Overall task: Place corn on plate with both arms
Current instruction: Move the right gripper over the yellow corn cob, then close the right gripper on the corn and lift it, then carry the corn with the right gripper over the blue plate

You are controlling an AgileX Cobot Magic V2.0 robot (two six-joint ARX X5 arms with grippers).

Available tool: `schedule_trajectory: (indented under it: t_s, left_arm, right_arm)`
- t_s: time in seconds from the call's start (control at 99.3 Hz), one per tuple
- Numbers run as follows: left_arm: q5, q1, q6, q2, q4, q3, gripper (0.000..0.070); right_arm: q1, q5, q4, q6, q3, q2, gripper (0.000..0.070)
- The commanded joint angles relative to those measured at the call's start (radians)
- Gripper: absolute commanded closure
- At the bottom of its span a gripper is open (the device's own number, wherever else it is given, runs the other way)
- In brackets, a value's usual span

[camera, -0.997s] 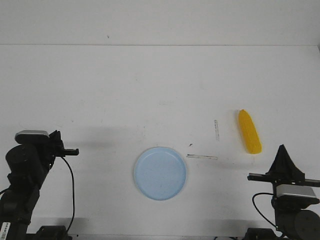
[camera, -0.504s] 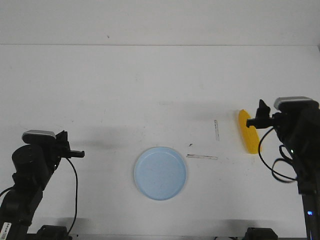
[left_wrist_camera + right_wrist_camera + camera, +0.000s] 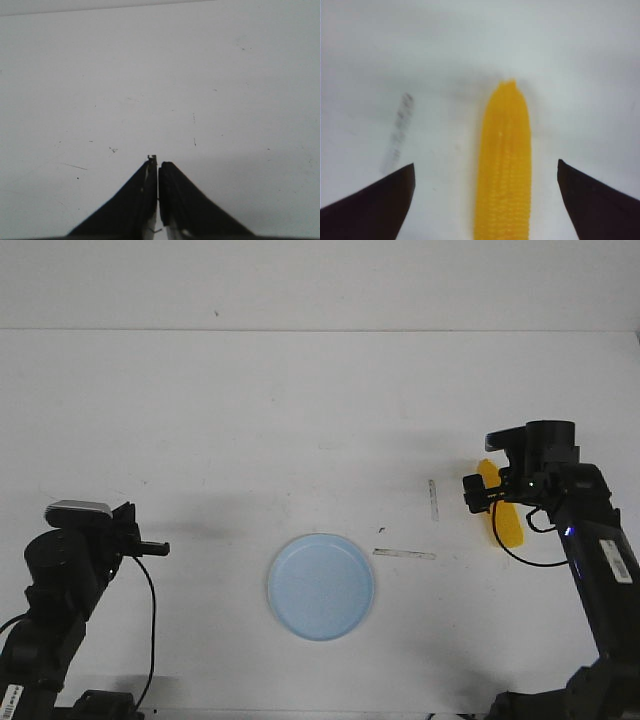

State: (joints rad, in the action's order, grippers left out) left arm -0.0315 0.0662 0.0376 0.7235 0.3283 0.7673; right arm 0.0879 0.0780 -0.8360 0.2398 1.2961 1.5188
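The yellow corn (image 3: 510, 525) lies on the white table at the right, pointing away from me. My right gripper (image 3: 492, 495) hangs over its far half and hides part of it. In the right wrist view the corn (image 3: 504, 165) lies lengthwise between the wide-open fingers of the right gripper (image 3: 486, 163), touching neither finger. The pale blue plate (image 3: 321, 586) sits empty at the front centre. My left gripper (image 3: 150, 547) is at the front left, away from both; in the left wrist view the left gripper (image 3: 158, 162) is shut with nothing in it.
Two thin grey marks lie on the table between plate and corn, one (image 3: 404, 554) near the plate and one (image 3: 433, 500) beside the corn; the latter shows as a smear (image 3: 397, 132) in the right wrist view. The table's back edge (image 3: 320, 330) runs across the far side.
My right arm has risen from the front right corner and swung over the corn, coming to hang above it with its fingers open. The left arm has barely moved.
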Motion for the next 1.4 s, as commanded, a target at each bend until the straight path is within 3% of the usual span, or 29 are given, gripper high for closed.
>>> schedule_trajectory:
  t_s: [0.0,0.443,0.514,0.675,0.756,1.169,1.39]
  left_arm:
    - [-0.005,0.002,-0.004,0.001,-0.007,0.009,0.07]
    - [-0.005,0.002,-0.004,0.001,-0.007,0.009,0.07]
    - [-0.005,0.002,-0.004,0.001,-0.006,0.009,0.07]
    - [-0.005,0.002,-0.004,0.001,0.006,0.009,0.07]
    - [-0.005,0.002,-0.003,0.001,0.016,0.009,0.07]
    - [-0.005,0.002,0.0,0.001,0.022,0.009,0.07]
    - [-0.005,0.002,0.003,0.001,0.021,0.009,0.07]
  right_arm:
    - [0.014,0.001,-0.004,0.024,0.014,0.052,0.0057]
    - [0.045,0.002,0.022,0.031,0.01,0.242,0.0079]
    - [0.045,0.002,0.022,0.031,0.01,0.251,0.0125]
    - [0.045,0.002,0.024,0.031,0.01,0.249,0.0381]
    - [0.045,0.002,0.019,0.03,0.01,0.249,0.0443]
    - [0.043,0.008,0.013,-0.005,0.034,0.037,0.0445]
    - [-0.035,0.154,-0.019,-0.094,0.034,-0.139,0.0445]
